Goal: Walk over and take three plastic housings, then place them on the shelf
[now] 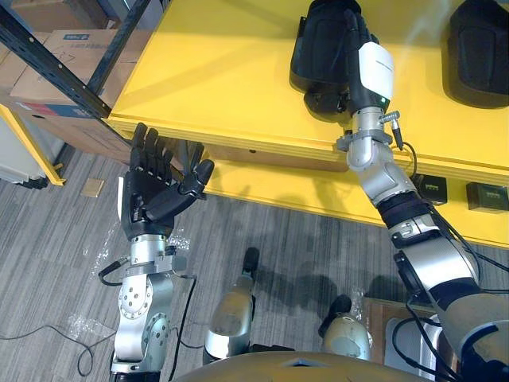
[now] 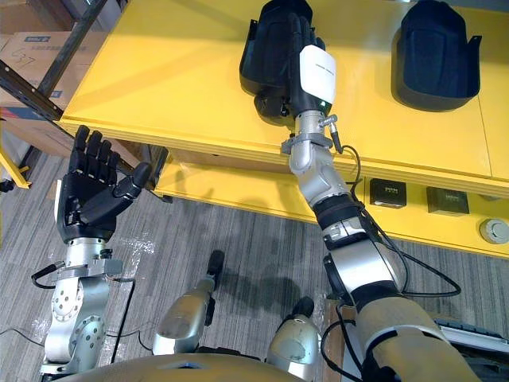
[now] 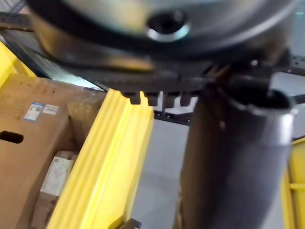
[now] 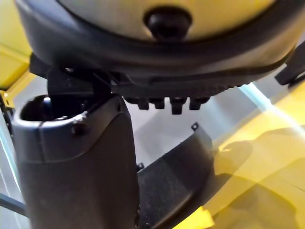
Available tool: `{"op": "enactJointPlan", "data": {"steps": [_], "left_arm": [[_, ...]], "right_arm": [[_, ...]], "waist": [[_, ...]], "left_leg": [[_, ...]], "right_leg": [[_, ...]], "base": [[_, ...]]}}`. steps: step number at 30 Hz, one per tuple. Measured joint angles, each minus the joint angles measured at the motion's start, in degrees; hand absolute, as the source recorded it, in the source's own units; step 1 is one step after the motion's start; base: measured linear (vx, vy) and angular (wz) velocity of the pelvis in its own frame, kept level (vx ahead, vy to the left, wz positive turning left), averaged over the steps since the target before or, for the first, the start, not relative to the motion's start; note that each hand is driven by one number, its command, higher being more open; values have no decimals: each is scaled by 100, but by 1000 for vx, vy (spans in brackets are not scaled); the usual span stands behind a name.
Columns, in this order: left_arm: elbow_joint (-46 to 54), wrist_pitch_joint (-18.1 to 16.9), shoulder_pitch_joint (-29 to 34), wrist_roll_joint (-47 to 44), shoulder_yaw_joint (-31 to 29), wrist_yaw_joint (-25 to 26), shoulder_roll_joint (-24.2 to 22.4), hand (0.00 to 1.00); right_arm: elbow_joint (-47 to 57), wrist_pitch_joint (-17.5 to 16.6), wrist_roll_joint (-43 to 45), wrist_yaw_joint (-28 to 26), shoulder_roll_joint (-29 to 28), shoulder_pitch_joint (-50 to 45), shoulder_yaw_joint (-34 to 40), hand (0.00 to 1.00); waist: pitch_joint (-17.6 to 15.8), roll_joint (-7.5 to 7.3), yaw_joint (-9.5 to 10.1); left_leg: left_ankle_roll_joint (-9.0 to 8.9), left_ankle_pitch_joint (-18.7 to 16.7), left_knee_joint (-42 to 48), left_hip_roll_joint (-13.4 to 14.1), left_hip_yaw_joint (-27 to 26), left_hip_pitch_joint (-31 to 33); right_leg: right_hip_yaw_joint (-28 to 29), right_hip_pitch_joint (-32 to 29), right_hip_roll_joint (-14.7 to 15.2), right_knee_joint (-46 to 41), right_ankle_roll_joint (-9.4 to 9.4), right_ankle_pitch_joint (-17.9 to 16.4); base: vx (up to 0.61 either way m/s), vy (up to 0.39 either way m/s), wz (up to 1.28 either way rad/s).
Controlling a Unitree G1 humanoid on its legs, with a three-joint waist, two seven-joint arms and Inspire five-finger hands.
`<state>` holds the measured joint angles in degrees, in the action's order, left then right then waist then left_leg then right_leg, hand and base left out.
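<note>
Black housing on yellow shelf, my right hand lying on it, I cannot tell its grip; left hand fingers released.

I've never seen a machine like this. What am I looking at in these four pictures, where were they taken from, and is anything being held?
This is a walking, human-shaped robot with two silver arms ending in dark hands. The two wide pictures come from cameras in its head, looking down. The two close-up ones come from cameras on its wrists. In front stands a yellow shelf bearing two black plastic housings. The right hand rests on the near housing, though a firm grip cannot be confirmed. The far housing lies untouched. The left hand is open and empty. Small dark boxes sit on a lower shelf.
</note>
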<state>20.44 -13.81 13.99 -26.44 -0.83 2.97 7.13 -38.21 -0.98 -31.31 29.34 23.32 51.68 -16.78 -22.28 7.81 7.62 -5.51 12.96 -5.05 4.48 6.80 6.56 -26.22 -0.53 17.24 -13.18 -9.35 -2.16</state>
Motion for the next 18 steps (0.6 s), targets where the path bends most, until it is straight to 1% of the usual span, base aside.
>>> {"op": "enactJointPlan", "data": {"steps": [3,8,9,10,11,12,13,14,15,16,17,18], "left_arm": [[0,0,-2,0,0,-40,1,100],[0,0,1,2,0,-80,12,100],[0,-12,2,2,-3,-108,14,100],[0,-25,12,1,-23,-131,17,100],[0,-25,14,2,-24,-132,18,100],[0,-25,21,2,-26,-144,18,100],[0,-31,43,3,-34,-168,22,100],[0,-34,56,3,-46,-176,25,100],[0,-54,105,2,-89,-189,30,100],[0,-112,185,2,-138,-205,48,100],[1,-122,213,2,-171,-218,63,100],[0,-123,231,-3,-230,-233,101,100]], "right_arm": [[-23,-123,-13,-3,145,0,-95,100],[25,-228,-225,-4,201,-79,-93,100],[221,-227,-235,-3,253,-209,-72,100],[719,-229,-398,-3,397,-500,-29,100],[835,-231,-425,-3,420,-565,-6,100],[1355,-240,-436,-3,491,-897,109,100],[1828,-313,-436,-6,521,-1270,245,100],[2061,-358,-437,-9,525,-1457,308,100],[2510,-426,-429,-23,525,-1834,385,100],[2929,-571,-412,-51,525,-2200,454,100],[3112,-664,-402,-82,525,-2356,496,100],[3451,-835,-378,-168,526,-2606,596,100]], "waist": [[0,0,17],[1,0,13],[2,-2,18],[3,-4,13],[4,-6,11],[7,-11,-4],[17,-30,-10],[26,-45,-16],[89,-94,-24],[221,-168,-63],[282,-211,-95],[389,-297,-171]], "left_leg": [[-1,1,-1,0,0,-11],[-9,-19,-3,0,-16,-125],[-22,-37,-4,6,-18,-146],[-16,-43,-4,19,-32,-149],[-15,-44,-4,20,-37,-149],[-7,-53,-4,19,-53,-169],[-10,-88,-4,19,-104,-227],[-5,-108,-5,19,-134,-262],[-10,-157,-5,25,-212,-311],[-15,-192,-6,30,-271,-307],[-28,-201,-6,31,-297,-309],[-51,-220,-5,32,-336,-337]], "right_leg": [[-1,17,0,2,-2,1],[-5,155,-7,58,-5,5],[-8,188,-20,89,-7,8],[-7,210,-44,154,-50,41],[-5,211,-45,161,-51,42],[-3,250,-55,218,-65,64],[22,307,-62,286,-86,89],[42,346,-70,337,-92,105],[103,385,-86,433,-110,138],[138,396,-108,541,-120,176],[145,408,-115,592,-124,196],[151,461,-129,682,-128,235]], "base": [[2,-50,1],[2,-52,-1],[3,-41,-2],[4,-51,-3],[8,-49,-5],[30,-52,-9],[28,-41,-13],[39,-38,-24],[60,-39,-25],[79,-48,-24],[101,-51,-15],[96,-48,-13]]}}
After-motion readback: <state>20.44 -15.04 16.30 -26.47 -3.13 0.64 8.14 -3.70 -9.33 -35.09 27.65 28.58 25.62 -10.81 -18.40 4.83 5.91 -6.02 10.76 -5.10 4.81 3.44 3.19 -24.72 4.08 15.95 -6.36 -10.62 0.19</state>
